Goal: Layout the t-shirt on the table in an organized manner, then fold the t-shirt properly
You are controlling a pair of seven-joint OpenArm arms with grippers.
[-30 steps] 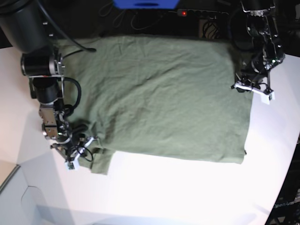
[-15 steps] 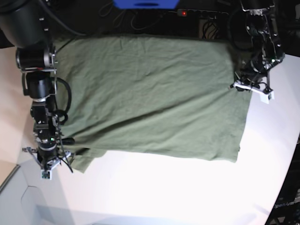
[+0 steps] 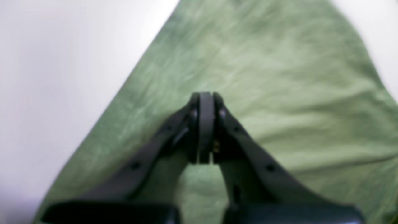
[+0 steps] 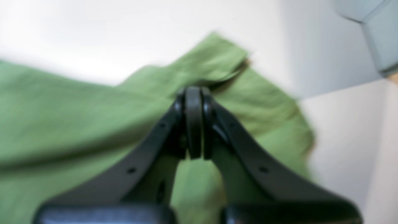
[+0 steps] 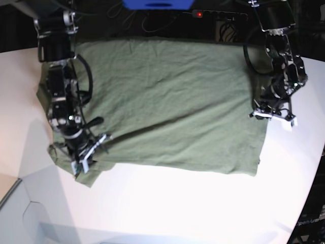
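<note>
Both arms reach down over the t-shirt (image 5: 172, 101), left tool (image 3: 203, 96) and right tool (image 4: 193, 91) pressed together.

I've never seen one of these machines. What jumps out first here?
A big olive-green t-shirt spread over a white table. Two black robot arms work its opposite ends: the right hand hovers shut over a sleeve at the near left corner, and the left hand sits shut at the right edge.

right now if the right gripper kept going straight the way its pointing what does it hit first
Probably more of the t-shirt: the right gripper, jaws together, points at the folded sleeve flap just ahead of its tips, with bare table beyond. It isn't touching the cloth now.
</note>
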